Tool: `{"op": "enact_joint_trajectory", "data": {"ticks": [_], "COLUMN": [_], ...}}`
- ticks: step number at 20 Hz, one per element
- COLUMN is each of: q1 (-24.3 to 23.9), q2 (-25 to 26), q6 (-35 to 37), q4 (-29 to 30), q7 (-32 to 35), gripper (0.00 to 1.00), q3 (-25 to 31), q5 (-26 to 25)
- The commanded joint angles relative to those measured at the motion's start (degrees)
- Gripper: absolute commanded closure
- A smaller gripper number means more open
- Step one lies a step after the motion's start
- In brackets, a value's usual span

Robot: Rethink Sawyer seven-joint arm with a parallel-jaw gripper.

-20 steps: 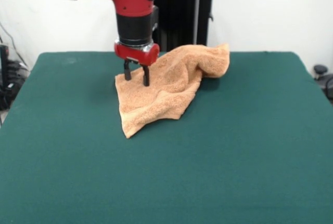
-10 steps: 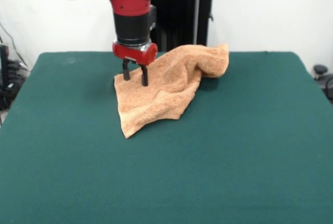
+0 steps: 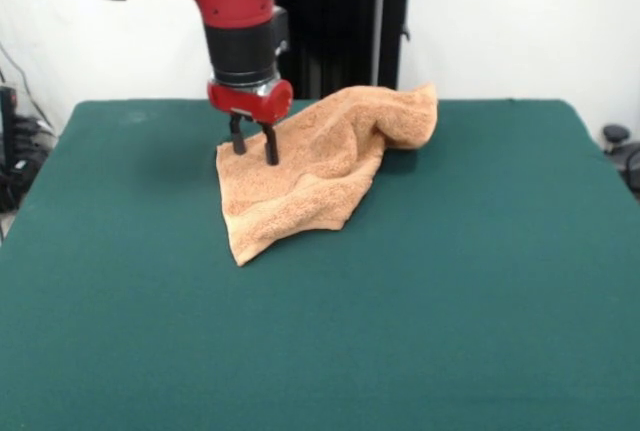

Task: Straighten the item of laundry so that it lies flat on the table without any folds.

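The item of laundry (image 3: 310, 176), a light orange-tan terry towel, lies crumpled on the dark green table (image 3: 450, 301) in the far middle part. Its right end is bunched into a raised fold near the table's far edge, and a pointed corner reaches toward the near left. My gripper (image 3: 254, 151) comes down from the red and black arm onto the towel's far-left corner. Its two black fingers (image 3: 270, 149) stand apart on the cloth, not gripping it.
A black pedestal and stand (image 3: 345, 21) rise behind the table's far edge, close to the towel's bunched end. Cables and dark gear (image 3: 15, 151) sit off the table's left side, and a small dark object (image 3: 618, 136) off its right.
The arm and gripper have shifted left by a small amount. The towel's far-left corner and its bunched right end have slid left with them.
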Motion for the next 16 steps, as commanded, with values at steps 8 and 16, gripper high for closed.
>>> {"op": "enact_joint_trajectory", "data": {"ticks": [8,16], "q1": [-8.9,-13.5], "q2": [9.4,9.0], "q6": [8.6,12.1], "q4": [-10.7,-10.5], "q7": [-18.2,-23.5], "gripper": [0.0,0.0], "q3": [-2.4,0.6], "q5": [-13.7,-15.0]}}
